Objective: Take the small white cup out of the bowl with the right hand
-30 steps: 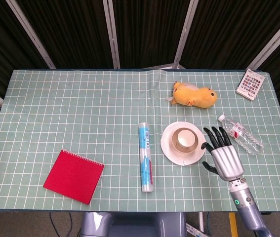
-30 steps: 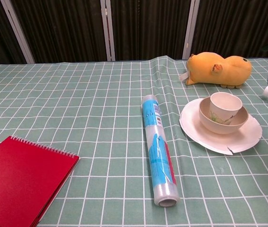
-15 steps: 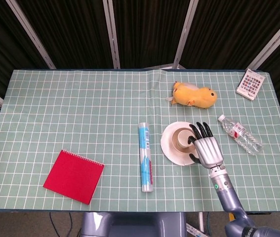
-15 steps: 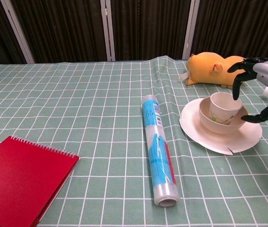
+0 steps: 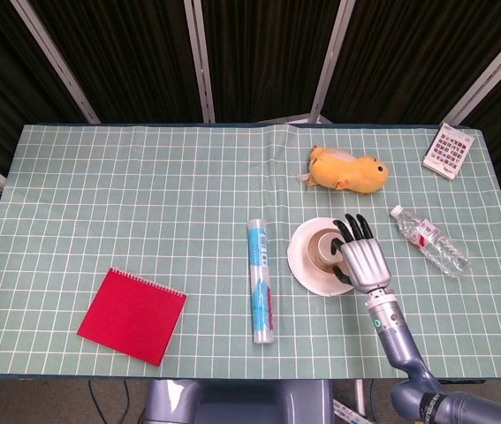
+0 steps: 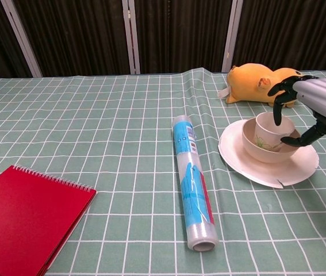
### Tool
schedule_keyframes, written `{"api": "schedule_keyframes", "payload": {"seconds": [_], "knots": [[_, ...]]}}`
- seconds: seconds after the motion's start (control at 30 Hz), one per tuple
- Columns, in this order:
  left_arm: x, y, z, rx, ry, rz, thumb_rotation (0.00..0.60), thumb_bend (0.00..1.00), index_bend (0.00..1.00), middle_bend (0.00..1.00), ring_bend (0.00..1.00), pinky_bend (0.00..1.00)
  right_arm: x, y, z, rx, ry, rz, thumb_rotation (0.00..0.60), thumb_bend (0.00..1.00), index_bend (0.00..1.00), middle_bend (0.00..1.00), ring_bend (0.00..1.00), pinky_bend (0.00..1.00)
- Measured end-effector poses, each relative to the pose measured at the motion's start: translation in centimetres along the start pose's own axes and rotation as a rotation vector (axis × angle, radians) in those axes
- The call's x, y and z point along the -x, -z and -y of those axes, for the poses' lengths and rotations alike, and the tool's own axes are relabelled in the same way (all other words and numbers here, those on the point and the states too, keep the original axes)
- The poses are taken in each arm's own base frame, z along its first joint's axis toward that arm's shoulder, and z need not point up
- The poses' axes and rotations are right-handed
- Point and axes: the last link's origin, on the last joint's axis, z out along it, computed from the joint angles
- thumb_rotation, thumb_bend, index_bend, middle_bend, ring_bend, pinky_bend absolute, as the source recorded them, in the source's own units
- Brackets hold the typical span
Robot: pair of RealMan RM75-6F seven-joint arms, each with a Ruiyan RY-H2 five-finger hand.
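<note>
I have the right hand (image 6: 309, 106) poised over the small white cup (image 6: 271, 130), fingers spread around its rim and not yet clasping it; the cup sits inside the bowl (image 6: 261, 150) on the white plate (image 6: 266, 171), toward the counter's right side; I should close thumb and fingers on opposite walls, then lift straight up; since a second ago the hand has slid leftward from beside the plate.

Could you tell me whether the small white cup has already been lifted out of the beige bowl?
No, the small white cup sits inside the beige bowl, with the right hand spread around it.
</note>
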Motion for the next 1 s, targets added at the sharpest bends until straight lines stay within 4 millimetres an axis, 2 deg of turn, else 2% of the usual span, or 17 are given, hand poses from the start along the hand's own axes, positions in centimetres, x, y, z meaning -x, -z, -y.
{"api": "schedule_keyframes", "payload": {"seconds": [0.2,0.4,0.53,0.63,0.77,1.0], "knots": [[0.0,-0.2,0.2,-0.005,0.013,0.003,0.600,0.00,0.00,0.00,0.00,0.00,0.8,-0.9,0.3,0.008,0.002,0.019,0.600,0.31,0.55,0.16,0.00,0.00],[-0.1,-0.2,0.3,-0.004,0.014,0.004,0.600,0.00,0.00,0.00,0.00,0.00,1.6,-0.9,0.4,0.011,0.016,0.039,0.600,0.36,0.56,0.17,0.00,0.00],[-0.1,-0.1,0.2,0.002,0.014,-0.001,0.600,0.00,0.00,0.00,0.00,0.00,1.9,-0.9,0.4,0.014,0.016,0.038,0.600,0.49,0.61,0.21,0.00,0.00],[-0.1,-0.1,0.1,0.002,0.010,-0.001,0.600,0.00,0.00,0.00,0.00,0.00,1.9,-0.7,0.4,0.014,0.018,0.029,0.600,0.54,0.63,0.21,0.00,0.00],[0.0,-0.1,0.0,0.004,0.004,0.002,0.600,0.00,0.00,0.00,0.00,0.00,1.6,-0.4,0.3,0.009,0.020,0.016,0.600,0.54,0.63,0.21,0.00,0.00],[0.1,-0.1,-0.1,0.004,0.000,0.001,0.600,0.00,0.00,0.00,0.00,0.00,-0.6,0.4,-0.8,0.016,0.032,-0.059,0.600,0.54,0.63,0.21,0.00,0.00]]}}
